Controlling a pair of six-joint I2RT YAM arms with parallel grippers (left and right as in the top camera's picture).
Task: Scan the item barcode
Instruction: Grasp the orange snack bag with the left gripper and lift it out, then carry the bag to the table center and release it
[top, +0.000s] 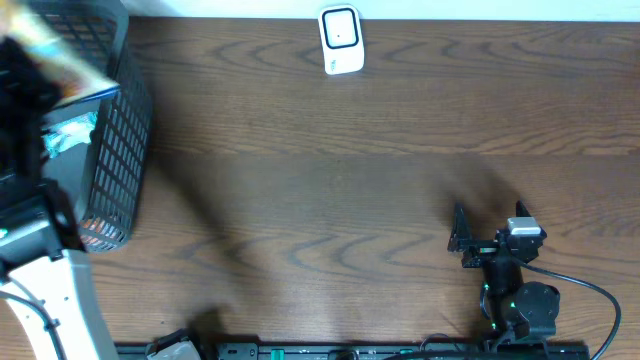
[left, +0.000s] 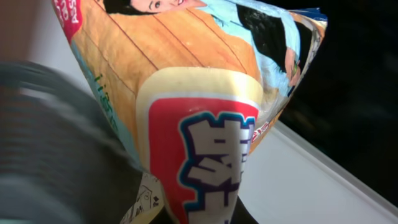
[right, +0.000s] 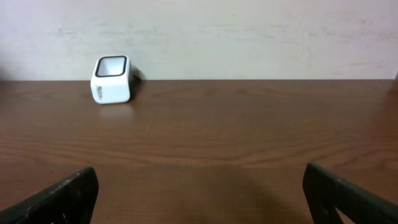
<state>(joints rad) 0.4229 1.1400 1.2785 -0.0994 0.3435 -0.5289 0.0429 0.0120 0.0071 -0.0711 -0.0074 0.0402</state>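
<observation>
The item is a snack bag (left: 186, 93), orange and blue with a red and white label. It fills the left wrist view, and no barcode shows on the face turned to the camera. My left gripper (left: 199, 216) is shut on the bag's lower end. From overhead the bag (top: 60, 55) is a blur above the black basket at the far left. A white scanner (top: 340, 40) stands at the table's back edge, also seen as the scanner (right: 112, 79) in the right wrist view. My right gripper (top: 461, 238) rests open and empty near the front right, its fingertips (right: 78, 186) wide apart.
A black mesh basket (top: 125, 130) stands at the left edge with more packets (top: 68, 135) inside. The left arm's white link (top: 60, 300) fills the lower left corner. A black cable (top: 590, 290) loops by the right arm's base. A pale wall (right: 249, 37) rises behind the scanner.
</observation>
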